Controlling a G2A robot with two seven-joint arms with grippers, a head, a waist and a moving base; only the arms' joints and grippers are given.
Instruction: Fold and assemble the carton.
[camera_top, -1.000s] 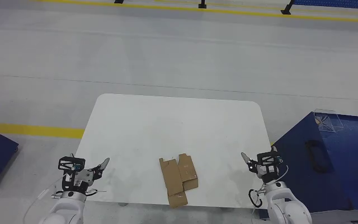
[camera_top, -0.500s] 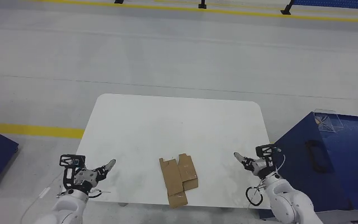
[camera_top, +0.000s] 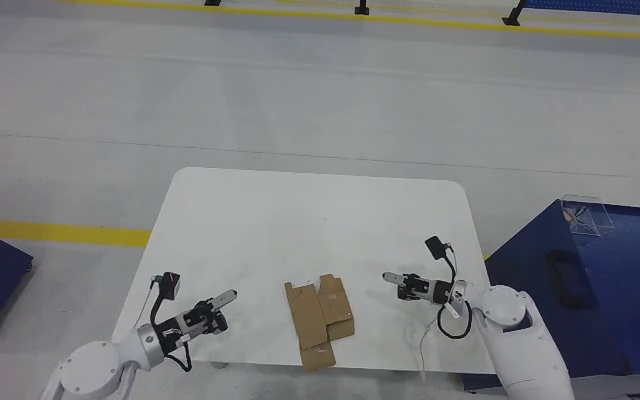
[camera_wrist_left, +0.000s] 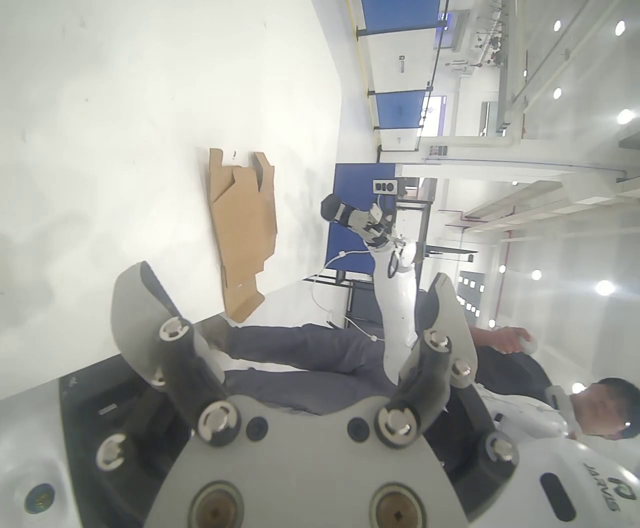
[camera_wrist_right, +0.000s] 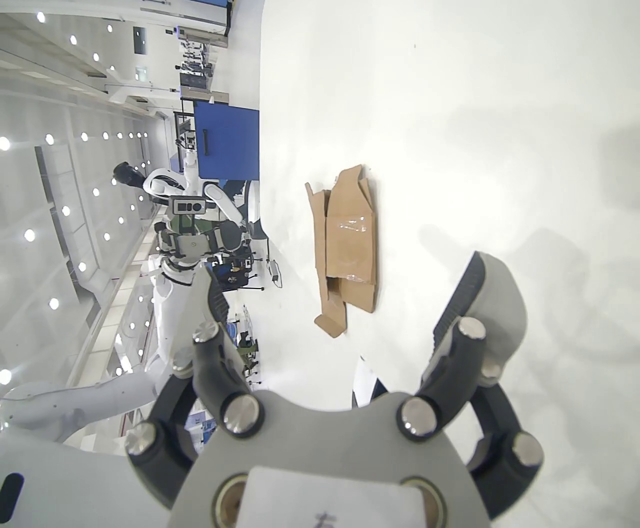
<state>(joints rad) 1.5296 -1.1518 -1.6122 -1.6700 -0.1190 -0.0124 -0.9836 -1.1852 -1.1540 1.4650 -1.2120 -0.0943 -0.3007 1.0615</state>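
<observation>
Sideways, the left claw (camera_top: 229, 296) and right claw (camera_top: 388, 279), both spread empty, aim inward at the flat carton (camera_top: 320, 320).

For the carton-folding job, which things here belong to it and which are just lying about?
Job: flat carton on the white table; left gripper, right gripper, both open.
Lying about: blue cabinet, clear box on top.

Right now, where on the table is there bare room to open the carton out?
The far half of the white rounded table, beyond the flattened brown cardboard carton, is bare. Bare strips also lie between the carton and the open left gripper and right gripper. Crowded: the near edge, which the carton reaches.
</observation>
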